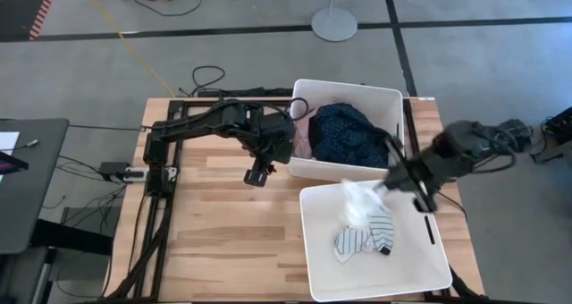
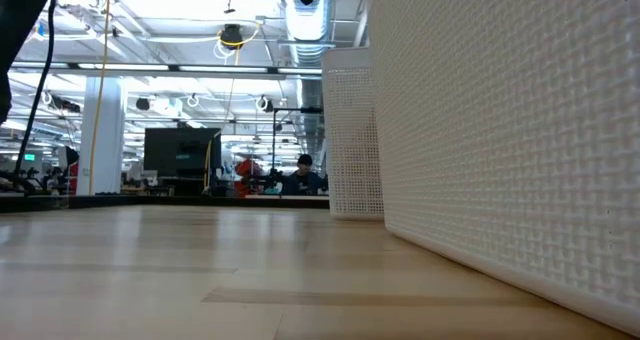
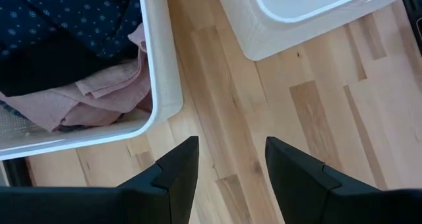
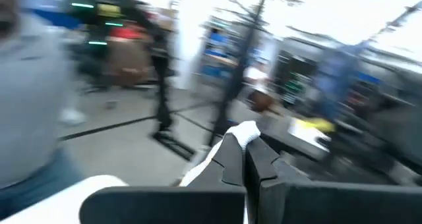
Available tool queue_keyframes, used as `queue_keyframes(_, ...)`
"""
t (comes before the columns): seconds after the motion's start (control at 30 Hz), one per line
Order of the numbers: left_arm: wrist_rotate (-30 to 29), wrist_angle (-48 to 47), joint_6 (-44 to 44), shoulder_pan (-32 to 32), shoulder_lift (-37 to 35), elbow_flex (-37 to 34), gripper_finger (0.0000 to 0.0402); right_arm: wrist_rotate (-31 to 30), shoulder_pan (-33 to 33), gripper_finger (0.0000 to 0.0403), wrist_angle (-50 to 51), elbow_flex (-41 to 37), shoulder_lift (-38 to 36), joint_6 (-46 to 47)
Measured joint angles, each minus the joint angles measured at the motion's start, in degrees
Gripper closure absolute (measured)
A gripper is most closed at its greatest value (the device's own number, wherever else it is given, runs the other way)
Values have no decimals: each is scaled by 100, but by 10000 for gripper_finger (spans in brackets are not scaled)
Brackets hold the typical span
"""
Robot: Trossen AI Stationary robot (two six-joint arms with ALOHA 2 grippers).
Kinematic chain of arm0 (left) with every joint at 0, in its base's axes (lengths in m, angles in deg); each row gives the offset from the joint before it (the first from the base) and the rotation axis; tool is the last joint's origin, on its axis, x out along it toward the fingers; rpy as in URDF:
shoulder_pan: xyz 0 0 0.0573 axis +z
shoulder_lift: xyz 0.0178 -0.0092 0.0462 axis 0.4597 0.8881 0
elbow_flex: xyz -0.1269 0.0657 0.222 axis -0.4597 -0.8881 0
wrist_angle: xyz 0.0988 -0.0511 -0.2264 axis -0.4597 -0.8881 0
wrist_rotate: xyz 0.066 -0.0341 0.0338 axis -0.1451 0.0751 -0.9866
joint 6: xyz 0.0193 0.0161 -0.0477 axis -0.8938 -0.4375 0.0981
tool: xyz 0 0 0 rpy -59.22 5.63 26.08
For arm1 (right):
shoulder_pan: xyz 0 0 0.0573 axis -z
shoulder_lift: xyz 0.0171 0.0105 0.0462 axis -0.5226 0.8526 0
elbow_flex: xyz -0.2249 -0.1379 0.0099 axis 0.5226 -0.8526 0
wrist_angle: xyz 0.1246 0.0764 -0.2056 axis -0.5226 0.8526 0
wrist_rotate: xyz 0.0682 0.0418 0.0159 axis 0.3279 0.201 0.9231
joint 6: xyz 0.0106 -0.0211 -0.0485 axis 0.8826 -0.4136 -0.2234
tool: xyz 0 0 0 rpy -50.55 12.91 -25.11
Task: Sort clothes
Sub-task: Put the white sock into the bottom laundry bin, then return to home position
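Two white bins stand on the wooden table. The far bin [image 1: 393, 94] holds a navy dotted garment [image 1: 349, 134] and a pink one [image 3: 99, 95]. In the near bin [image 1: 308, 250], striped socks [image 1: 366, 237] lie on the floor of the bin. My right gripper [image 1: 386, 186] reaches over the near bin from the table's right, shut on a white sock [image 1: 357, 201] that shows blurred. My left gripper [image 1: 257, 174] hovers over bare wood beside the far bin's near left corner, open, with nothing between its fingers [image 3: 178, 174]. My right gripper pinches the white sock between its two shut fingers. A small tuft of the sock [image 4: 248, 132] pokes out past the fingertips, and more white cloth [image 4: 198, 168] trails along one finger. The fingers lie about level, pointing toward the table's left. The sock hangs over the near bin.
The two bins fill the table's right half; their mesh walls [image 2: 500, 130] block the low view's right side. Bare wood [image 1: 232, 232] lies on the left and near sides. A dark side table [image 1: 27, 179] stands beyond the left edge. People show far off in the room.
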Motion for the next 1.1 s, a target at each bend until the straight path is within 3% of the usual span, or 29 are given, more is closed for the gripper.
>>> queue_keyframes(0.1, 0, 2, 13, 0, 0, 0, 232, -80, -724, 403, 188, 0, -120, -137)
queue_keyframes(0.2, 0, 10, 32, 0, 0, 0, 232, -858, -1175, 403, 678, 0, -107, 150)
queue_keyframes(0.33, 2, 45, 86, 0, 0, 0, 232, -1364, -1273, 403, 1639, 0, 200, 1081)
queue_keyframes(0.47, 2, 50, 160, 0, 0, 0, 232, -1381, -1216, 388, 2334, -9, 605, 2133)
queue_keyframes(0.63, -30, 64, 232, -34, 0, 2, 232, -1377, -1212, 324, 2478, -8, 920, 2770)
queue_keyframes(0.9, -894, 187, 283, -501, -254, 17, 232, -1311, -1433, 199, 2156, -7, 552, 2792)
queue_keyframes(1.1, -1412, 409, 509, -1074, -906, 20, 232, -1347, -1732, 162, 1686, -7, -118, 2426)
